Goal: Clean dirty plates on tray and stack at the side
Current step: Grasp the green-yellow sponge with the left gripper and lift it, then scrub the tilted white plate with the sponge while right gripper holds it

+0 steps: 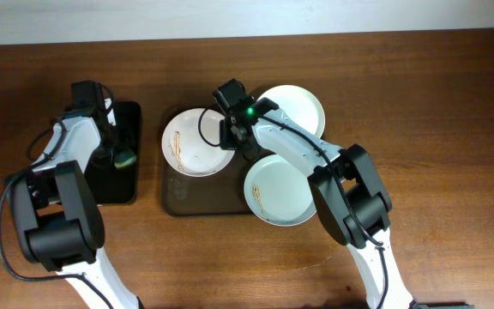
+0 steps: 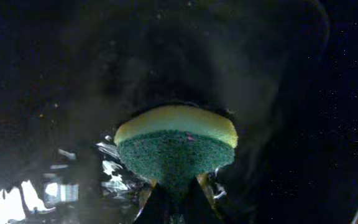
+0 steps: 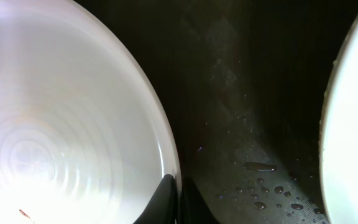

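Three white plates lie around the brown tray [image 1: 197, 199]. The left plate [image 1: 191, 144] has thin brown streaks. A second plate [image 1: 280, 190] with streaks lies at the tray's right front. A third plate [image 1: 298, 105] sits at the tray's far right corner, partly over its rim. My right gripper [image 1: 230, 140] is shut on the left plate's right rim. In the right wrist view the fingers [image 3: 179, 200] pinch that plate's edge [image 3: 61, 124]. Another plate's edge [image 3: 353, 124] shows at the right. My left gripper [image 2: 178, 200] is shut on a yellow and green sponge [image 2: 176, 144].
A narrow black tray [image 1: 127, 184] lies left of the brown tray, with the left gripper and the sponge [image 1: 125, 159] above it. The brown tray's floor [image 3: 247, 143] is wet, with water drops. Bare wooden table lies to the right and front.
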You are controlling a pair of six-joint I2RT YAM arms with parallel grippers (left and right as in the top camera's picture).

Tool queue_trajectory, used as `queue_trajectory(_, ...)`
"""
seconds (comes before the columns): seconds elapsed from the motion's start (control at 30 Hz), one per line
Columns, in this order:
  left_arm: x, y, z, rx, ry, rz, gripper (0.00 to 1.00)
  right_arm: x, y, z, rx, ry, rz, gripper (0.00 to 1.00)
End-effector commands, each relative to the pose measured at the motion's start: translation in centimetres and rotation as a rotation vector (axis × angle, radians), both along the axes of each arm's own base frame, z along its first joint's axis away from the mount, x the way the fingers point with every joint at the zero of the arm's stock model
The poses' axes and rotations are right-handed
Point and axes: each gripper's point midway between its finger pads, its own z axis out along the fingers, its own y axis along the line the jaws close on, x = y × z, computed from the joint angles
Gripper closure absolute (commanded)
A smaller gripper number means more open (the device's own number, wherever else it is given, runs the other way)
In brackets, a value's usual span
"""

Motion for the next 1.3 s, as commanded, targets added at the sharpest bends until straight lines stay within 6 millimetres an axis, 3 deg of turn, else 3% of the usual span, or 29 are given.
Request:
queue_trajectory(0.0,-0.7,-0.5,-0.8,-0.018,0.036,-0.007,0.99,-0.7,0.5,-2.0,0.003,0.047,0.015,0.96)
queue_trajectory(0.1,-0.2,-0.4,1.9,-0.012,0.010,-0.008,0.99,-1.1,1.1,-2.0,0.033,0.065,0.027,0.96)
queue_trajectory(0.23,0.7,-1.1,9.9,-0.025,-0.072,-0.069,0.99,-1.2,1.2,-1.9,0.040,0.072,0.032,0.96)
queue_trajectory(0.33,0.1,-2.7,13.3,-0.069,-0.087,-0.158,0.99,-1.5,1.6,-1.8,0.080,0.096,0.044,0.96)
queue_trajectory(0.43,-1.0,-4.3,13.3,-0.114,-0.048,-0.225,0.99,-1.2,1.3,-1.7,0.113,0.117,0.038,0.96)
queue_trajectory(0.63,-1.7,-4.4,12.7,-0.112,-0.012,-0.234,0.99,-0.9,0.8,-1.5,0.157,0.141,0.043,0.96)
queue_trajectory(0.73,-2.0,-1.8,12.5,0.002,0.020,-0.104,0.99,-0.9,0.8,-1.5,0.158,0.140,0.053,0.96)
queue_trajectory(0.83,-2.5,0.9,12.7,0.097,0.025,0.146,0.99,-0.9,0.8,-1.5,0.158,0.139,0.053,0.96)
queue_trajectory(0.97,-2.3,0.7,12.7,0.076,0.010,0.194,0.99,-1.0,0.9,-1.5,0.163,0.143,0.055,0.96)
queue_trajectory(1.0,-2.1,0.0,12.7,0.051,0.010,0.151,0.99,-1.1,1.1,-1.4,0.175,0.150,0.060,0.96)
queue_trajectory(1.1,-0.5,-4.6,13.0,-0.078,-0.046,-0.129,0.99,-1.4,1.5,-1.2,0.200,0.164,0.072,0.96)
queue_trajectory(1.27,0.8,-9.1,12.6,-0.095,-0.076,-0.249,0.99,-1.9,1.6,-1.2,0.207,0.180,0.096,0.96)
